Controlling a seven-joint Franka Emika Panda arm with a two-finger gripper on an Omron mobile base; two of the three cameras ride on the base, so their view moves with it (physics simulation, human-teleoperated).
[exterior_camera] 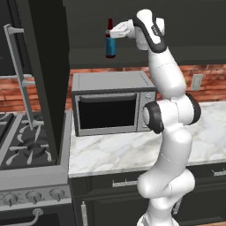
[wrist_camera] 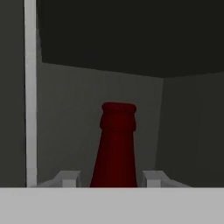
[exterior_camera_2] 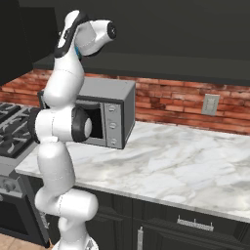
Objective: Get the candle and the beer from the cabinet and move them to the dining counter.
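Fingers (wrist_camera: 70, 178) flank the beer (wrist_camera: 117, 148) neck, not yet touching

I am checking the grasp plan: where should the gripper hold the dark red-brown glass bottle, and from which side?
Grip the slim dark red-brown glass bottle at its narrow neck, coming level from the open cabinet front. It stands upright, and the gripper already has a finger on each side of the neck.

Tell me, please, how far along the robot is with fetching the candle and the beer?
Done: nothing has reached the dining counter.
In hand: nothing yet; the gripper is open around the neck of the beer, which stands upright above the microwave inside the open cabinet.
Left: carrying the beer over, then the candle.
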